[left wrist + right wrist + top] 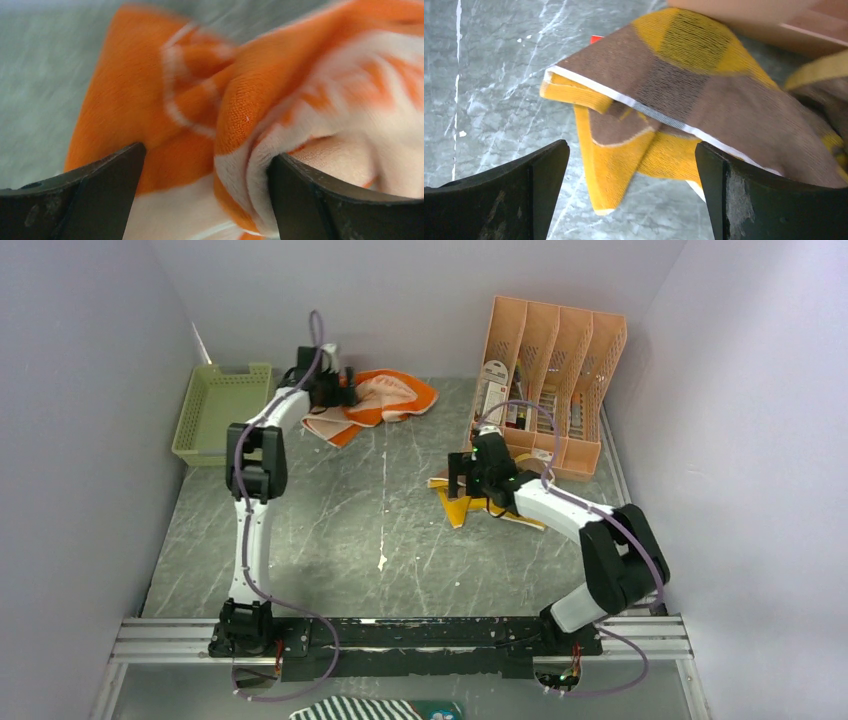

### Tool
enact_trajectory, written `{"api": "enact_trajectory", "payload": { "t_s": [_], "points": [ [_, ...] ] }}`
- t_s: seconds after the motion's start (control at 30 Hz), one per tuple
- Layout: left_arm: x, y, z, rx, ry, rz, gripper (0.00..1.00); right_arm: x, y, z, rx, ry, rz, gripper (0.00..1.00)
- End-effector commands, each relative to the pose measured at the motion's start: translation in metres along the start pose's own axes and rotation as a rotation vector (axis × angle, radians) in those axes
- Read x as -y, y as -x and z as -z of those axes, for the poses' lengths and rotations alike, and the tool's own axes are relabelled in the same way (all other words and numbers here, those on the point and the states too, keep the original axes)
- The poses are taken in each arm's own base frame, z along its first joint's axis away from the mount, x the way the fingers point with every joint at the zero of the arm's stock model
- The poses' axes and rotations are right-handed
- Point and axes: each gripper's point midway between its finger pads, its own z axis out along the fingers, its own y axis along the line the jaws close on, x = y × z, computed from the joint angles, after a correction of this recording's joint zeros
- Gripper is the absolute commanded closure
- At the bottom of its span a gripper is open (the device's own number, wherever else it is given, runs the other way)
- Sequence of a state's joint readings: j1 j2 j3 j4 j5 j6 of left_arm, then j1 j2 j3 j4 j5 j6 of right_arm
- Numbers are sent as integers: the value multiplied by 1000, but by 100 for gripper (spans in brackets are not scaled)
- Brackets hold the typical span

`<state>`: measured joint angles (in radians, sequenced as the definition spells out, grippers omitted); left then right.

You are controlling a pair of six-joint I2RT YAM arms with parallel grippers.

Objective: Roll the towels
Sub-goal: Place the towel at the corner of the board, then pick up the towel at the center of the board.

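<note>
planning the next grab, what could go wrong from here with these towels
The orange towel lies bunched, a thick fold between the fingers of the open left gripper; closing there may pinch several layers and spoil the roll. The yellow-brown towel lies crumpled close to the file rack, so the open right gripper might knock it.

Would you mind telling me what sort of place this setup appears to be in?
Probably a robot test cell rather than a home: plain white panels box in a marble-patterned table, two arms are bolted to an aluminium rail, and an orange desk organiser stands at the back.
</note>
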<state>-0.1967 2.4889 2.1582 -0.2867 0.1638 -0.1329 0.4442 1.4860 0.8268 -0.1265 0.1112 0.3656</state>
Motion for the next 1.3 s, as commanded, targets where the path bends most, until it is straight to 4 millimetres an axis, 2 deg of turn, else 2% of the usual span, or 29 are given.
{"api": "enact_trajectory", "payload": {
  "t_s": [0.0,0.07,0.13,0.17,0.27,0.33,0.37,0.4,0.47,0.5,0.53,0.57,0.6,0.7,0.77,0.8,0.83,0.87,0.93,1.0,1.13,1.27],
  "points": [
    [-44,36,50,93,72,105,1,-5,11,-19,43,-45,86,0],
    [-37,53,79,134,66,104,1,-15,10,-30,42,-47,129,0],
    [-21,61,111,154,26,123,1,-10,12,-42,35,-91,152,1],
    [-8,66,134,177,-14,134,1,-8,12,-49,26,-108,165,2],
    [23,48,173,222,-108,153,1,-8,17,-65,16,-135,190,3],
    [29,27,189,223,-93,162,1,-12,21,-73,18,-130,196,8],
    [33,14,193,207,-104,176,1,-14,23,-76,16,-123,198,16],
    [38,2,198,189,-123,184,1,-17,23,-78,14,-110,197,34],
    [57,-27,205,149,-183,230,1,-26,28,-78,17,-70,188,79],
    [67,-42,209,140,-206,234,1,-32,32,-75,26,-45,178,94],
    [81,-57,213,137,-232,232,1,-41,36,-71,41,-9,166,100],
    [97,-69,217,141,-264,227,1,-51,43,-64,62,33,149,100],
    [109,-93,219,125,-289,226,1,-65,53,-52,90,97,116,100],
    [143,-118,228,164,-361,226,1,-104,82,-16,179,267,35,100],
    [164,-116,235,231,-451,242,1,-123,100,5,237,339,-2,100],
    [172,-124,236,228,-498,253,1,-129,104,12,251,356,-14,100],
    [184,-116,242,283,-573,252,1,-135,108,18,262,372,-19,100],
    [193,-118,243,288,-624,264,1,-141,111,24,270,386,-22,100],
    [211,-117,248,311,-745,282,1,-148,113,32,271,399,-23,100],
    [228,-114,263,371,-865,313,1,-151,114,36,277,395,-20,100],
    [247,-104,295,462,-1060,351,1,-151,112,37,272,385,-17,100],
    [258,-111,308,429,-1158,351,1,-148,110,35,273,369,-17,100]
  ]
}}
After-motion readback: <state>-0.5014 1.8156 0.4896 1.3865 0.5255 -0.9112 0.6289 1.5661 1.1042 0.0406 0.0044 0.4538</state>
